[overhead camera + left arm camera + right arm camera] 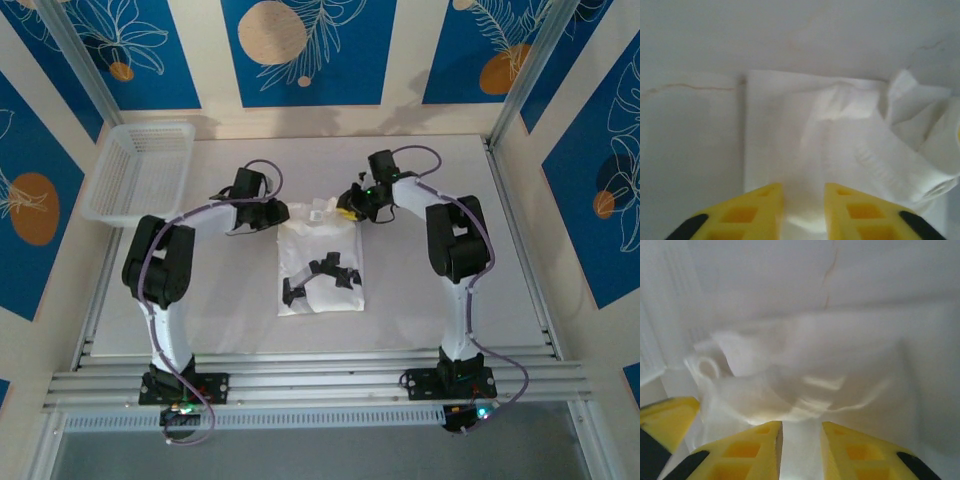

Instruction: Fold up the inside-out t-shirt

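Note:
The inside-out t-shirt (320, 262) lies in the middle of the table as a narrow white strip running front to back, its far end bunched up. My left gripper (283, 214) is at that far end's left corner and my right gripper (346, 209) at its right corner. In the left wrist view the left gripper (804, 202) has its yellow fingers apart over the t-shirt (840, 145), flat at the left and crumpled at the right. The right gripper (801, 442) also stands open over rumpled t-shirt cloth (805, 370). A yellow finger of the left gripper (665, 417) shows at the lower left.
A white mesh basket (140, 170) stands at the back left corner. The grey table (230, 300) has bare room on both sides of the shirt. Metal rails (320, 380) run along the near edge by the arm bases.

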